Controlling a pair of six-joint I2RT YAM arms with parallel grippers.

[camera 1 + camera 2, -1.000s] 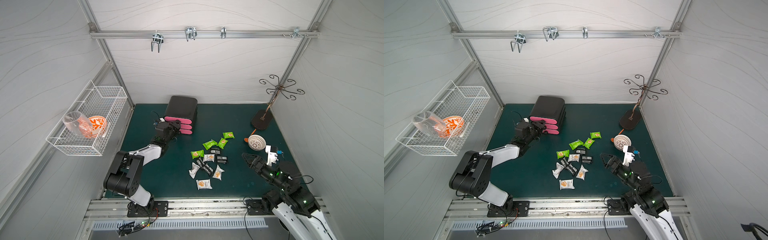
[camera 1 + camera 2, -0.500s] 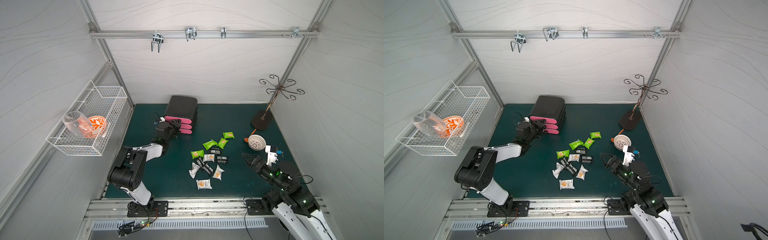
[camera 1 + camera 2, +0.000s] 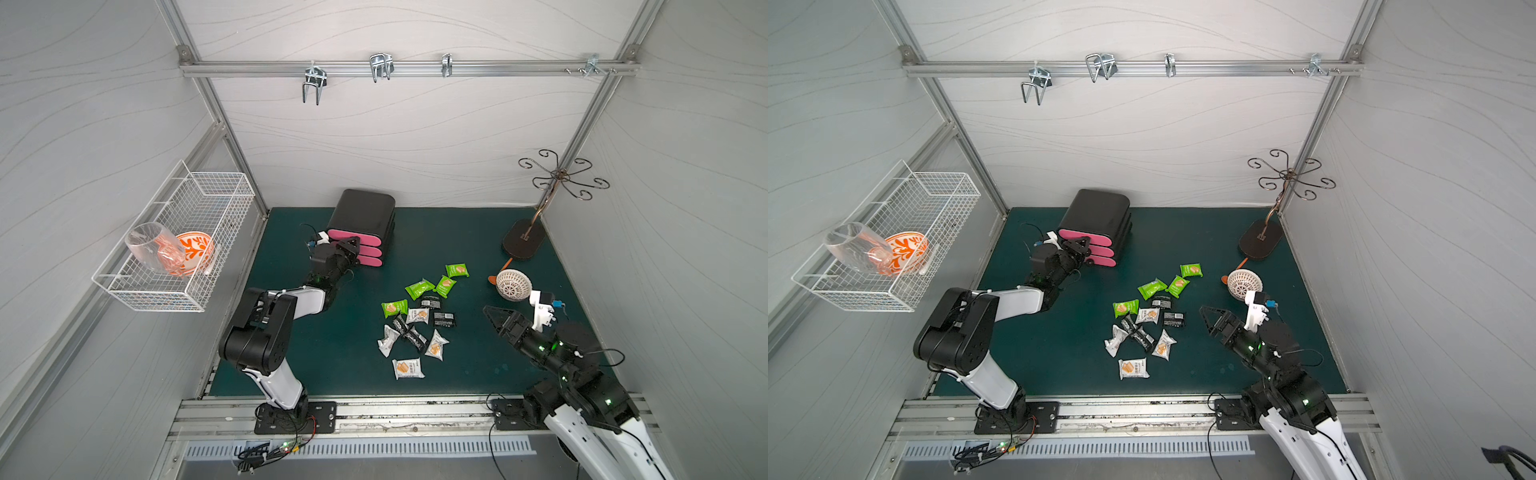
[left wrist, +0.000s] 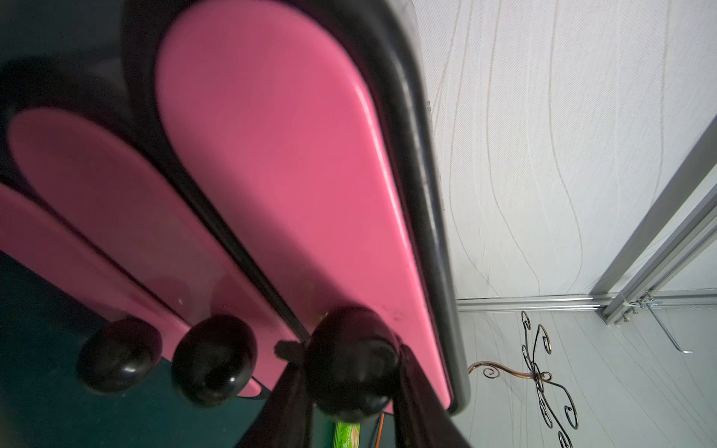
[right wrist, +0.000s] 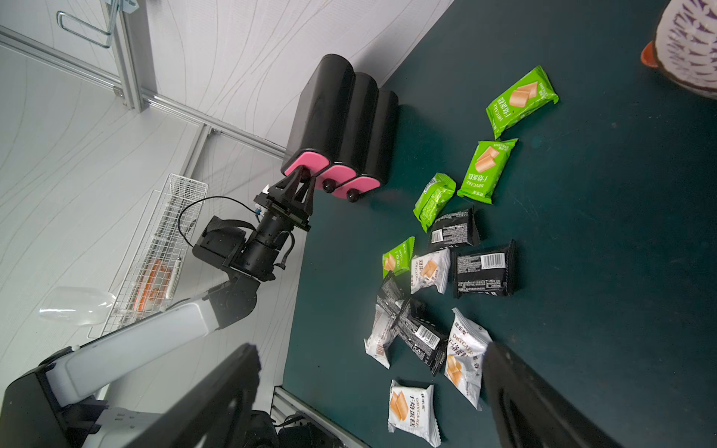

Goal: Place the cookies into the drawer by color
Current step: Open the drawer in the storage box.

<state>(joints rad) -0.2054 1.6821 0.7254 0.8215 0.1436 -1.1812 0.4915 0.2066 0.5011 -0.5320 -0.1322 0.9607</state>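
The left hand (image 5: 303, 176) clamps the top knob (image 4: 351, 360) of the drawer (image 3: 365, 208), a grip only the left wrist view shows plainly; in both top views the hand hides that knob. The drawer stands at the back of the worktop (image 3: 332, 357), near the wall (image 3: 395, 158). The right hand (image 3: 494, 316), fingers (image 5: 535, 419) wide apart, hovers beside the cookies (image 3: 417, 316), scattered mid-worktop, well apart from the drawer.

I had the L arm (image 3: 299, 301) reached fwd and low, elbow bent, wrist level, with the L end effector (image 4: 345, 349) pinched on the top knob (image 4: 351, 368), one finger each side. R arm (image 3: 540, 345) sat folded back nr its base, forearm angled fwd, R end effector (image 5: 368, 345) jaws wide apart, holding nothing.
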